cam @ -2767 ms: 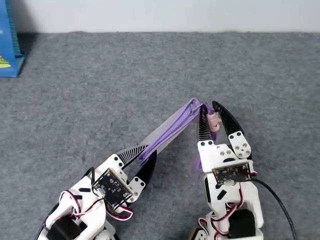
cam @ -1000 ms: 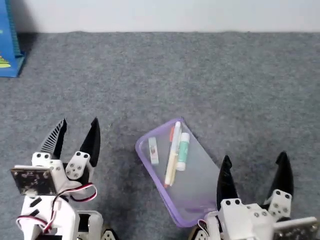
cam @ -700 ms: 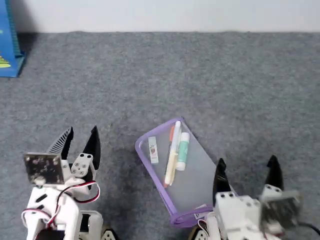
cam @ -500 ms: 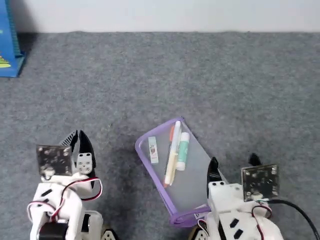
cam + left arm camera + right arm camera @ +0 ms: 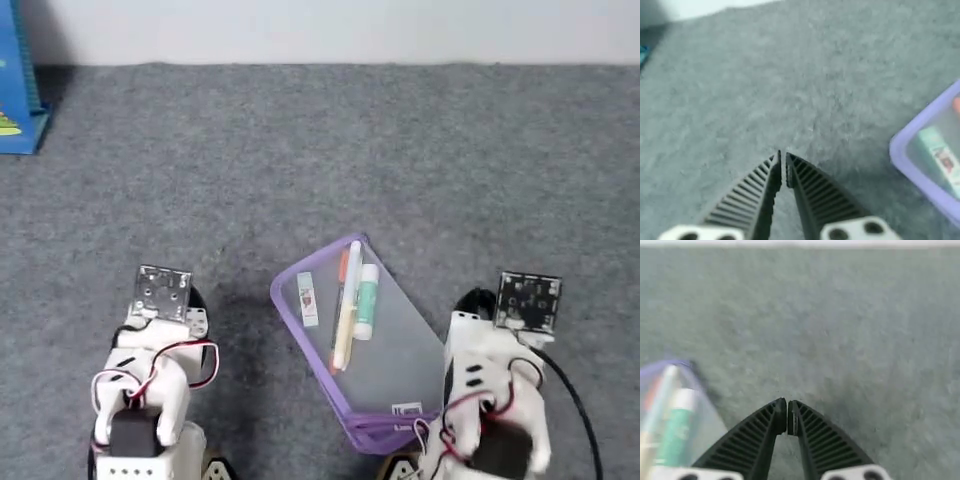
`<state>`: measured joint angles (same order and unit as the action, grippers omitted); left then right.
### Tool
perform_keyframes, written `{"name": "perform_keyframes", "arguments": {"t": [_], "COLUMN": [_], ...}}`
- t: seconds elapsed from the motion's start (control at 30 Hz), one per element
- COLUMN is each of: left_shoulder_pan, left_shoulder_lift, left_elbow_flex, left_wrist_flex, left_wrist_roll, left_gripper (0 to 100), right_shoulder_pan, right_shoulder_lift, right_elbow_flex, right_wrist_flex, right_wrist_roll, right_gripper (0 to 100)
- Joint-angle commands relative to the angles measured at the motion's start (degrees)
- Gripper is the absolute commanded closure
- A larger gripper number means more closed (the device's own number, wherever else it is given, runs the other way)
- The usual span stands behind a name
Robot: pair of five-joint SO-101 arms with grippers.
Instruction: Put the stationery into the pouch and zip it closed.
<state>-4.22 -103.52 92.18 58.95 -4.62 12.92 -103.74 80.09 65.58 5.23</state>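
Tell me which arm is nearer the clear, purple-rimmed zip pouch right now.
Right. The right arm stands close beside the clear purple-rimmed pouch; the left arm sits farther off, with grey carpet between.

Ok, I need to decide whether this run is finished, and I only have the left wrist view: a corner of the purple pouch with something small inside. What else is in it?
Observer: In the high view the pouch also holds a green-and-white tube and a white pen, side by side.
Operator: Is the right gripper on the pouch?
Observer: No. The right gripper is shut on nothing, over grey carpet beside the pouch.
Operator: Zip closed?
Observer: Too small to tell. The pouch lies flat between the two arms.
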Motion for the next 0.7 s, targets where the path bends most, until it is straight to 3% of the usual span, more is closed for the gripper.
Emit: {"name": "perform_keyframes", "arguments": {"t": [0.0,0.23,0.4,0.67], "left_shoulder_pan": [-0.53,-2.90,-5.63,-3.87], "left_shoulder_lift": [-0.53,-0.53,-0.26,-0.44], "left_elbow_flex": [3.21,4.26,4.26,4.26], "left_wrist_flex": [-4.40,-4.22,-3.87,6.33], "left_wrist_roll": [-0.62,-0.70,-0.70,-0.70], "left_gripper": [99,99,99,99], "right_shoulder_pan": [1.36,1.54,6.46,9.98], "right_shoulder_lift": [-0.22,0.04,-0.13,0.04], "right_elbow_flex": [6.24,16.44,16.35,16.35], "right_wrist_flex": [-5.67,-9.80,-8.22,-5.85], "right_wrist_roll": [0.79,0.88,0.88,0.44], "right_gripper": [98.4,98.4,98.4,98.3]}}
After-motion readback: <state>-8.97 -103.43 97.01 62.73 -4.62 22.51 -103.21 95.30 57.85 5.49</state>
